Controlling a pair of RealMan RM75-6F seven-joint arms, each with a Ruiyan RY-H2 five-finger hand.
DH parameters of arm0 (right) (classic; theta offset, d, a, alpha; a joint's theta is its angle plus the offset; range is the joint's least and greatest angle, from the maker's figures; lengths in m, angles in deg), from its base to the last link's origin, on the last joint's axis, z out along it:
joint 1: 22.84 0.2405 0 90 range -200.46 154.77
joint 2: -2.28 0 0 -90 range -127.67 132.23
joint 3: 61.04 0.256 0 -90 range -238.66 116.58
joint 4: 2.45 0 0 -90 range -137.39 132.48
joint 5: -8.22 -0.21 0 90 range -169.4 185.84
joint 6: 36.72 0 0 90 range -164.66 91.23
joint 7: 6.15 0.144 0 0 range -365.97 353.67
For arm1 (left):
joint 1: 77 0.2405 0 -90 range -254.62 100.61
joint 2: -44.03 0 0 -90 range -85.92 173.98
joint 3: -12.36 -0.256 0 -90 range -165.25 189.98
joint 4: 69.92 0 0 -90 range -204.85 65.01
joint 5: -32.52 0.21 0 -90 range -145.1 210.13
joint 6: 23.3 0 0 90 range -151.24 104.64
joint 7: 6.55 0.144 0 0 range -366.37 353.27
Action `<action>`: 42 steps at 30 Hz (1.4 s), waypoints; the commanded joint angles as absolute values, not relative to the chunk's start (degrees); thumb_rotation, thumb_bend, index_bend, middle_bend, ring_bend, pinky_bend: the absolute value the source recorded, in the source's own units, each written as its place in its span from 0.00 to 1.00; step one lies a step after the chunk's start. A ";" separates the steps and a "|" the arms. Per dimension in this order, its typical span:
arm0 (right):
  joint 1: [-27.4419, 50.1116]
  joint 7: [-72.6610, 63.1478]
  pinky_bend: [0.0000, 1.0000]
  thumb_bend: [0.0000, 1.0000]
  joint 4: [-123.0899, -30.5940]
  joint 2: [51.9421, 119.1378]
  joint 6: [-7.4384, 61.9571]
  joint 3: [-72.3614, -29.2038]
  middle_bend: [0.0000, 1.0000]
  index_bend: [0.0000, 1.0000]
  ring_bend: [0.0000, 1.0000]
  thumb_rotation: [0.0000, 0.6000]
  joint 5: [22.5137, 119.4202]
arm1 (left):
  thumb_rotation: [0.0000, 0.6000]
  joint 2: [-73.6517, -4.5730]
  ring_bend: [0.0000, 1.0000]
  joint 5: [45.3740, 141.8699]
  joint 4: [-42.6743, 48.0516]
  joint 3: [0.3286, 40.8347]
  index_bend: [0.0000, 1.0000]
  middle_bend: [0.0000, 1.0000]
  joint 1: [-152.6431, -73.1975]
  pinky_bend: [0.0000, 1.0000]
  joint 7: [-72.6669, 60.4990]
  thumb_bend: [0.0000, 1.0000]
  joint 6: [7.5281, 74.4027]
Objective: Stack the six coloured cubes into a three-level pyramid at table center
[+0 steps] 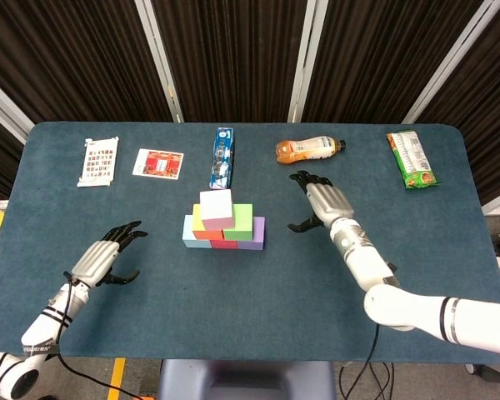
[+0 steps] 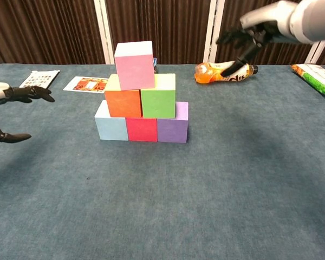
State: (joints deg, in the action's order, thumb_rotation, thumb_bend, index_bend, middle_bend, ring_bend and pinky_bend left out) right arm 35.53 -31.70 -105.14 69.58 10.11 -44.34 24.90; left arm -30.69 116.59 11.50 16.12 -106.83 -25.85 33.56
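A three-level pyramid stands at table centre. A light blue cube (image 2: 111, 128), a red cube (image 2: 141, 129) and a purple cube (image 2: 172, 128) form the bottom row. An orange cube (image 2: 122, 102) and a green cube (image 2: 158, 97) sit on them, and a pink cube (image 2: 134, 65) (image 1: 217, 207) tops the stack, slightly skewed to the left. My right hand (image 1: 323, 201) (image 2: 248, 33) hovers open to the right of the pyramid, holding nothing. My left hand (image 1: 108, 255) (image 2: 13, 93) is open at the near left, fingers spread, well apart from the cubes.
Along the far edge lie a white card (image 1: 98, 161), a red packet (image 1: 159, 163), a blue toothpaste box (image 1: 223, 156), an orange drink bottle (image 1: 308, 149) and a green snack bag (image 1: 412, 159). The blue table (image 1: 250, 308) has bare cloth in front of the pyramid.
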 commanded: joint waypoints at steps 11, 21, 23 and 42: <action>38.60 -30.15 0.00 0.91 -89.93 76.29 -6.58 -55.63 0.05 0.20 0.00 0.38 30.57 | 1.00 -37.23 0.00 102.75 9.88 17.35 0.14 0.00 -111.53 0.02 -8.45 0.32 22.94; 42.68 -25.93 0.00 1.00 -84.80 81.15 -10.39 -56.90 0.00 0.22 0.00 0.24 32.47 | 1.00 -40.62 0.00 97.99 9.12 18.69 0.11 0.00 -113.89 0.00 -3.37 0.32 21.54; 43.19 -25.25 0.00 1.00 -84.42 81.61 -10.43 -57.17 0.00 0.23 0.00 0.24 32.77 | 1.00 -41.12 0.00 97.39 8.86 18.88 0.11 0.00 -114.27 0.00 -3.03 0.32 21.20; 44.90 -19.75 0.00 1.00 -85.05 82.45 -9.35 -60.58 0.00 0.23 0.00 0.24 35.98 | 1.00 -44.42 0.00 96.31 6.53 19.43 0.10 0.00 -116.72 0.00 -2.29 0.32 19.87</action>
State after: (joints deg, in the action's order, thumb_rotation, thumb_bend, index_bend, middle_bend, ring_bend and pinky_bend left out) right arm 44.74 -19.92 -85.24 82.18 -9.51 -60.48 35.88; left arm -44.37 96.33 6.57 19.41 -116.68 -2.32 19.92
